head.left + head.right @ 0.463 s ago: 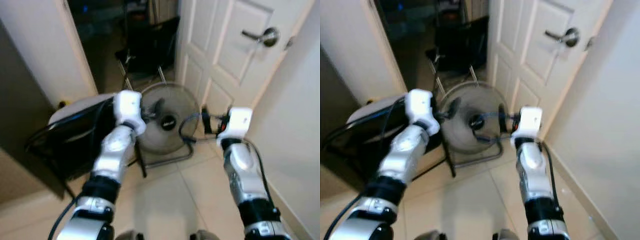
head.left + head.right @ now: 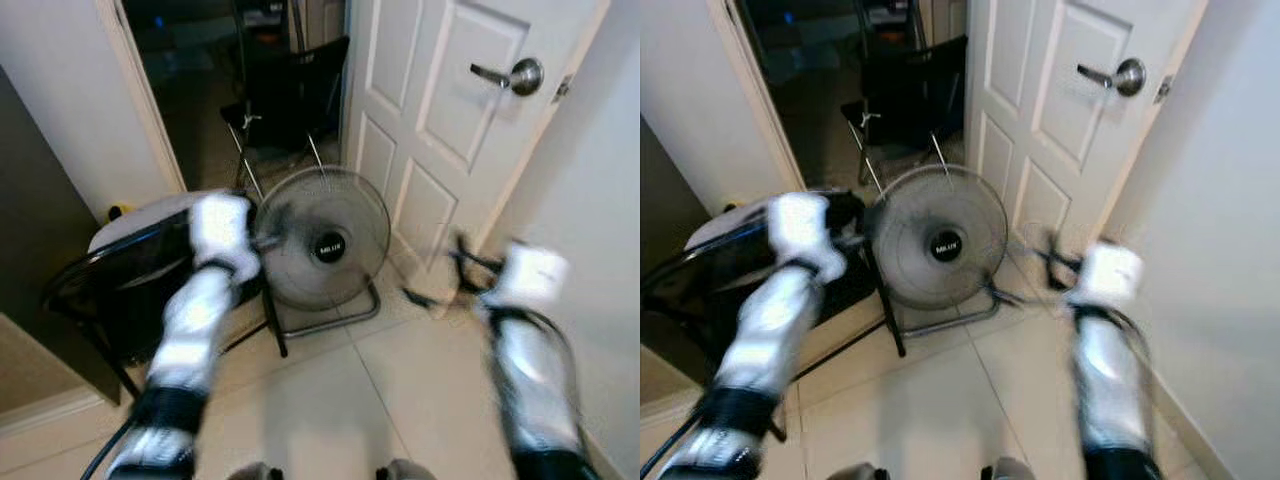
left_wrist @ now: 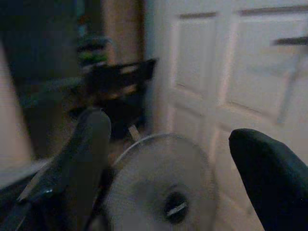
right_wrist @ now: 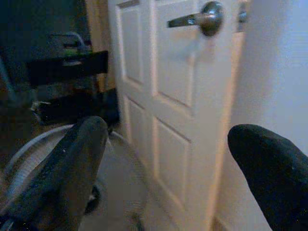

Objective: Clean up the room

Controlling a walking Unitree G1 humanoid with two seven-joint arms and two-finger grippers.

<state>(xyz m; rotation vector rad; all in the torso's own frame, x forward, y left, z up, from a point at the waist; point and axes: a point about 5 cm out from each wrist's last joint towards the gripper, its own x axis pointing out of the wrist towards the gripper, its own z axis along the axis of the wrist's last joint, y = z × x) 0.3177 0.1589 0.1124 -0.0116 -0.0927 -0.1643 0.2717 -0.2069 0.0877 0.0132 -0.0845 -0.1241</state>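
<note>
Standing before an open doorway, the robot is judged to be in the approach step of the clean-up, with nothing picked up so far and no single item singled out. A white panelled door [image 2: 440,130] is seen swung open at the far right, its lever handle [image 2: 512,76] high up, and a dark room lies beyond the frame at the far middle. A plain pale wall [image 2: 600,260] closes the right side. The floor [image 2: 340,400] is laid with light tiles, bare in the near middle.

A black folding chair [image 2: 295,95] is set in the dark room past the threshold. At the left, a black seat with a thin frame [image 2: 120,290] is placed just beside a white rounded shape that cannot be identified. Between these and the door, a round floor fan [image 2: 322,238] is stood upright on its wire base, facing the robot; it is the nearest thing that might be tidied.

Both arms are raised and blurred. The left gripper [image 3: 168,159] is held near the fan's left edge, its fingers [image 3: 84,159] spread wide with nothing between them. The right gripper [image 4: 163,168] is held toward the door and wall at the right, its fingers [image 4: 72,168] likewise parted and empty.

The next move probably calls for steadying the arms and choosing a route: past the fan and through the doorway, without the fan's base being caught.
</note>
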